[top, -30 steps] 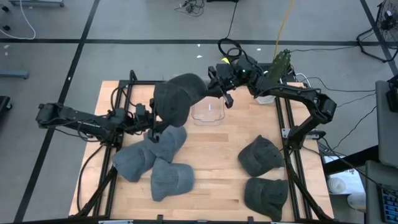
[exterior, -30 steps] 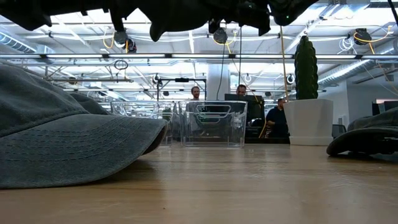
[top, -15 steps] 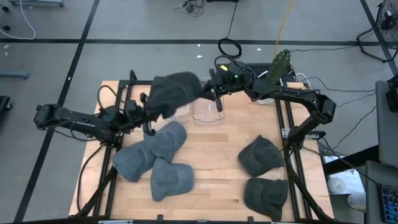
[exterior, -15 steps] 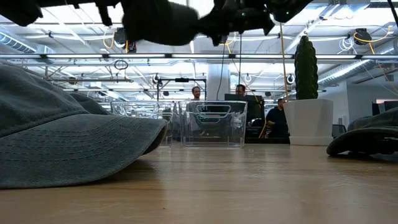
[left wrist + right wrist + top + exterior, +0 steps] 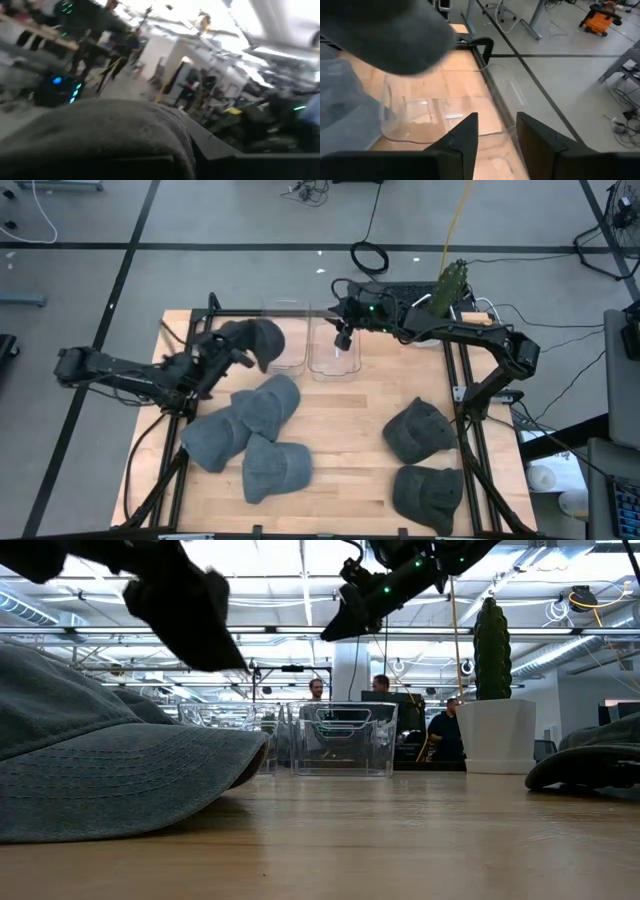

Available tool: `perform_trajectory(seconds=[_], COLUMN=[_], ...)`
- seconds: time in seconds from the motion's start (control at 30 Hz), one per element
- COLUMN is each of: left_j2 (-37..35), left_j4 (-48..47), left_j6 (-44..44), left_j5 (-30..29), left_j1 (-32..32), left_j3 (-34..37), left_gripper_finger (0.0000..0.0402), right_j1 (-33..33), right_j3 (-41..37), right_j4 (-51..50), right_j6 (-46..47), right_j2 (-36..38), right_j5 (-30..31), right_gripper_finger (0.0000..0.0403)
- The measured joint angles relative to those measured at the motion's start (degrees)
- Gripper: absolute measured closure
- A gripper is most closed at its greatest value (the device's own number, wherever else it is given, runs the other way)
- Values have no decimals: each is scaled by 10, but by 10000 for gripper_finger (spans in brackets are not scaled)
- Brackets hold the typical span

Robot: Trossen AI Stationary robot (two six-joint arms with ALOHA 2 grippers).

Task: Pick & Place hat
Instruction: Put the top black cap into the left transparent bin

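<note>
High view shows the left gripper [image 5: 215, 358] with jaws shut tight on a dark hat [image 5: 252, 339], held up in the air near the back of the desk [image 5: 345, 430], beside the clear bins [image 5: 312, 352]. The right gripper [image 5: 343, 337] hangs over those bins, jaws partly open and holding nothing. The hat could slip and fall on the pile of hats [image 5: 245, 435] below, or bump a bin.
</note>
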State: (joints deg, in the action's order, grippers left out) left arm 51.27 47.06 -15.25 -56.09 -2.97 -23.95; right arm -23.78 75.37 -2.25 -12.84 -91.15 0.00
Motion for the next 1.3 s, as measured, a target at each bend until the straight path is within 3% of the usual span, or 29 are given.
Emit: perform_trajectory(seconds=[0.23,0.6,0.93,1.07,1.3], left_j2=[108,264,376,405,435], left_j4=[15,195,201,203,202], left_j6=[-123,-169,-188,-155,-180], left_j5=[-31,71,98,81,62], left_j1=[89,176,196,196,196], left_j3=[1,1,-60,-80,-84], left_gripper_finger=[396,397,397,397,397], right_j1=[22,49,54,54,54], right_j3=[0,-1,-1,-1,-1], right_j4=[-12,-80,-87,-100,-101], right_j6=[0,16,16,17,16], right_j2=[0,28,39,39,39], right_j5=[0,0,1,1,0], right_gripper_finger=[288,302,310,310,310])
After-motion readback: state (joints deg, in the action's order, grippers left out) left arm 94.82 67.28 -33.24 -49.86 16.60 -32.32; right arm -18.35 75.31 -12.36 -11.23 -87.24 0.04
